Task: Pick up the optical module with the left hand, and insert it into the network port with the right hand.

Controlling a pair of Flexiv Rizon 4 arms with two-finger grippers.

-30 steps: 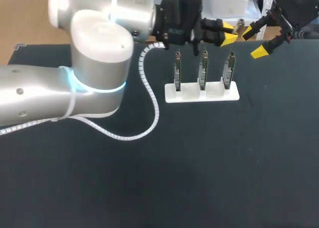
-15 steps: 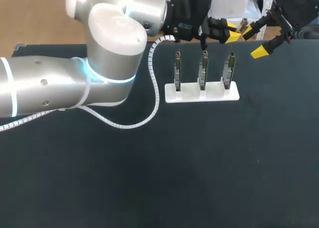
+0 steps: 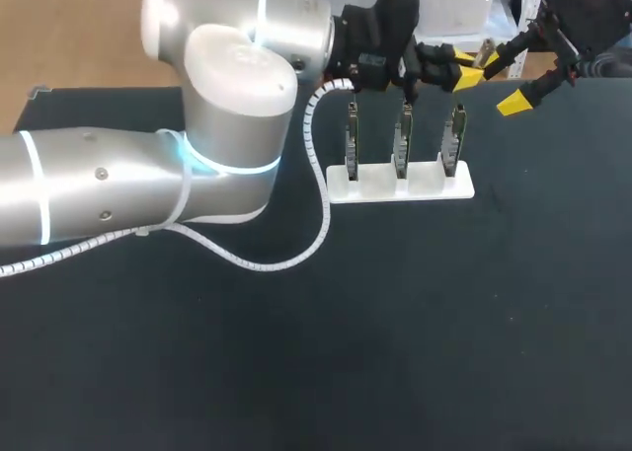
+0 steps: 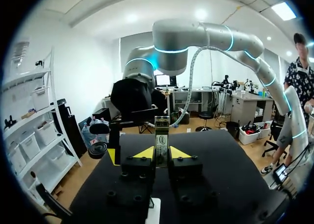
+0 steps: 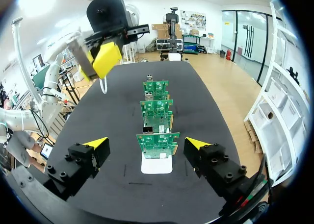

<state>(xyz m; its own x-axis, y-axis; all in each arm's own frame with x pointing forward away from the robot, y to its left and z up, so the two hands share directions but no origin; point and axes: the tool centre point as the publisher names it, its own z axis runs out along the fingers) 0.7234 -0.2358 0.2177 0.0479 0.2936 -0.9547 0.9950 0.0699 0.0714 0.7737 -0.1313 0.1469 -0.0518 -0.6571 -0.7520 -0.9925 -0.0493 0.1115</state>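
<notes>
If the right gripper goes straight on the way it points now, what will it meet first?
Probably the nearest green board of the three in the white stand: it stands straight ahead of the right gripper, in line with the gap between its open fingers. Depth is unclear.

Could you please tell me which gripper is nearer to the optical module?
Left: the left gripper holds the optical module between its fingers; the right gripper is open and apart from it.

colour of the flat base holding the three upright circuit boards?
White. The flat rectangular plastic base shows best in the head view.
</notes>
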